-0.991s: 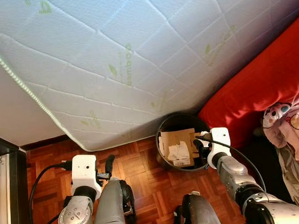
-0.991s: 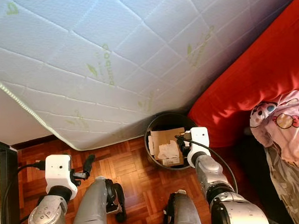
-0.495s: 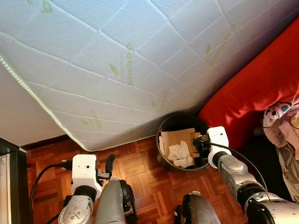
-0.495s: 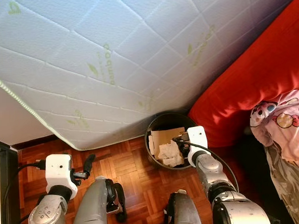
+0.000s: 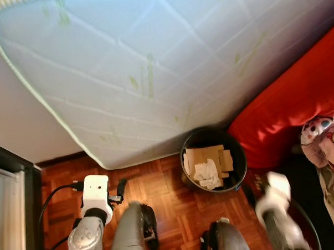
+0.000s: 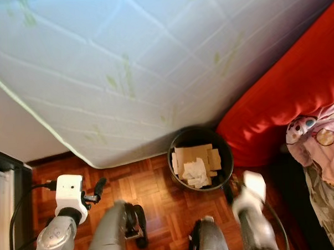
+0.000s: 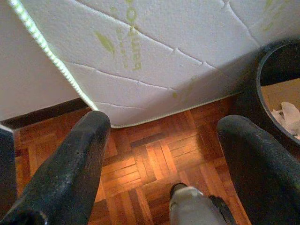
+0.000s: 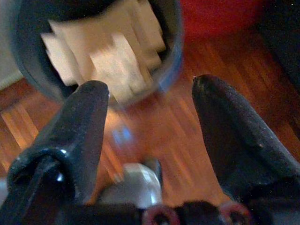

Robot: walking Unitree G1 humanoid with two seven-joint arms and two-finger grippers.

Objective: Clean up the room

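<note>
**A:** Where is the bin (image 5: 213,159) now?

**B:** It sits on the wood floor (image 5: 164,186), at about 1 o'clock from your robot. The mattress (image 5: 153,64) leans right over its far side, and the red cover (image 5: 288,114) is just beside it at 3 o'clock. Cardboard (image 5: 204,156) and crumpled paper (image 5: 207,173) lie inside.

**A:** And the claws?

**B:** Your right gripper (image 8: 147,122) is spread wide and holds nothing. It is near the bin, on the near side, and it looks very blurry, so I think the arm is swinging fast. Your left gripper (image 7: 161,145) is spread wide too, with nothing in it, hanging over the floor at 11 o'clock.

**A:** What could go wrong?

**B:** The right arm is close to the bin. If you swing it sideways, it could bump the rim and tip the bin, and the paper would spill back on the floor. The paper sits loose on top, so it would fall out easily.

**A:** Anything else?

**B:** The mattress is only leaning. If you walk or turn into it, it might slide down on the bin. A black cable (image 5: 51,199) loops by the left arm and could catch, too.
</note>
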